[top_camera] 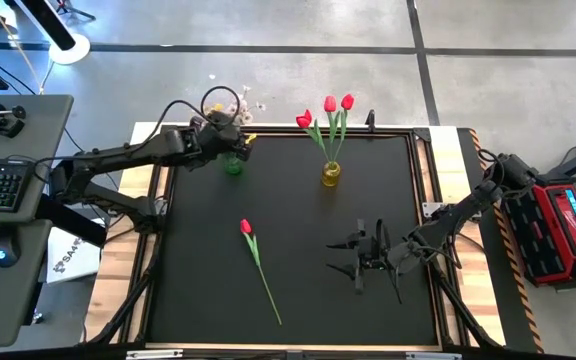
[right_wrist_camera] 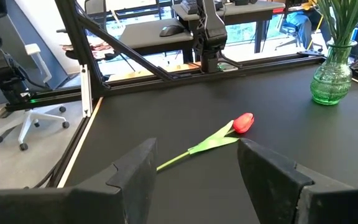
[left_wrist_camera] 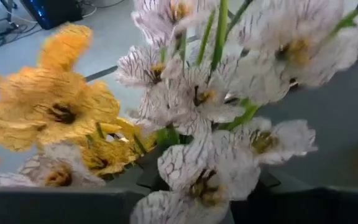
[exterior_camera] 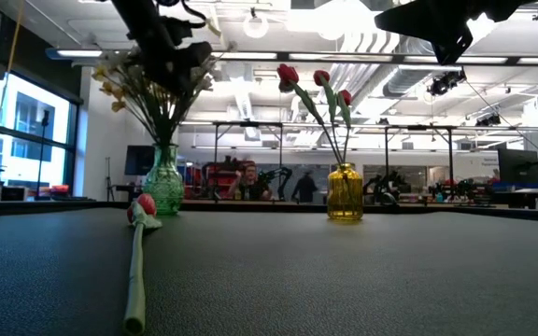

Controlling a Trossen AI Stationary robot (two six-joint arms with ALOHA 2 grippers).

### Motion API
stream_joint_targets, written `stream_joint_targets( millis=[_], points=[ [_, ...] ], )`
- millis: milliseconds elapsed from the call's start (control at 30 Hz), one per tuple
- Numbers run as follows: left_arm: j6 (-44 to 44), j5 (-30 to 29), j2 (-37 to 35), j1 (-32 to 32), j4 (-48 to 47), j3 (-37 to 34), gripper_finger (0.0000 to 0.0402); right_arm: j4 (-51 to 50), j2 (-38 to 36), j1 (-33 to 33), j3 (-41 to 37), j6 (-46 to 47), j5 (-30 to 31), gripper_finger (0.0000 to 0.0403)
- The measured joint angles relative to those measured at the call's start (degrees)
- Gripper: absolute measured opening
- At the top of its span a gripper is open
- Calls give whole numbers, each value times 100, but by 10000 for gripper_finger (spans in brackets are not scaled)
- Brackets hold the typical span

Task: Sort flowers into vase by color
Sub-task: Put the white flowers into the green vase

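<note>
Overhead, left pincer [top_camera: 230, 140] at green vase [top_camera: 233, 165] (grip unclear); right pincer [top_camera: 368, 255] wide; red tulip [top_camera: 246, 227] on mat.

Four red tulips [top_camera: 245, 227], two vases [top_camera: 331, 175], one yellow spray [left_wrist_camera: 55, 115] and white sprays [left_wrist_camera: 197, 99].

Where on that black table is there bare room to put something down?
The near-left stretch of the black mat, left of the lying red tulip, is bare, and so is the middle between that tulip and the open right gripper. The far edge is crowded: green vase under the left gripper, and yellow vase.
</note>
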Motion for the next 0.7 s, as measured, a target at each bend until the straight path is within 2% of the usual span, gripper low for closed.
stream_joint_targets(
  millis=[267, 500, 700],
  points=[
    [-129, -18, 27, 32, 83, -376, 8, 0, 0, -4, 0, 42, 2, 216],
    [-418, -44, 7, 32, 398, -849, 3, 0, 0, -4, 0, 42, 2, 216],
    [-217, 37, -25, -43, 275, -713, 6, 0, 0, -4, 0, 42, 2, 216]
  ],
)
